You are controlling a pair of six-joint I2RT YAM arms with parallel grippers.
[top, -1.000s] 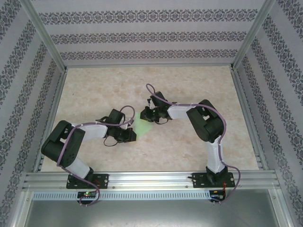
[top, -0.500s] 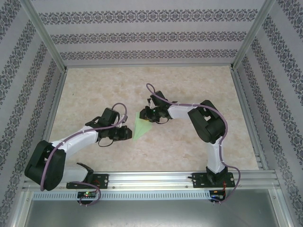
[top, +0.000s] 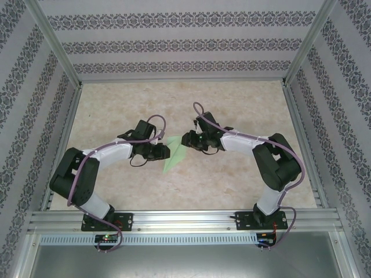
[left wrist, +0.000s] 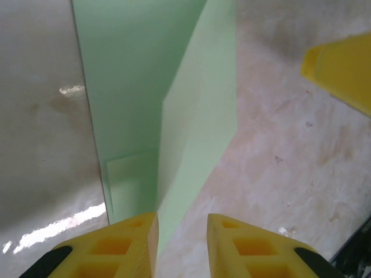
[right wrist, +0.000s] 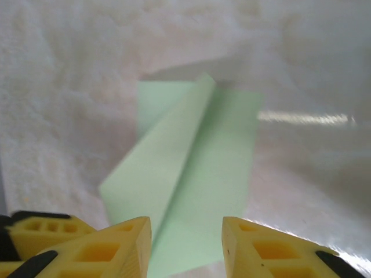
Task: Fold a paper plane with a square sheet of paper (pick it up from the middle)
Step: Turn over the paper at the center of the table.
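Plane (top: 173, 155) is thin matte pale green paper, a long pointed wedge lying on the glossy marbled table (top: 243, 110) between the arms. Left gripper (top: 164, 152) and right gripper (top: 185, 140) both have their yellow honeycomb jaws apart, nothing pinched. The right wrist cam catches a flap curling up along the crease; from overhead it just looks flat.

The top external camera sits high above and behind the arm bases, looking down over the whole table (top: 243, 110). The wrist cameras look closely past the left gripper (left wrist: 182, 225) and right gripper (right wrist: 184, 230) from opposite sides, all views sharing the mid-table paper plane (top: 174, 155).
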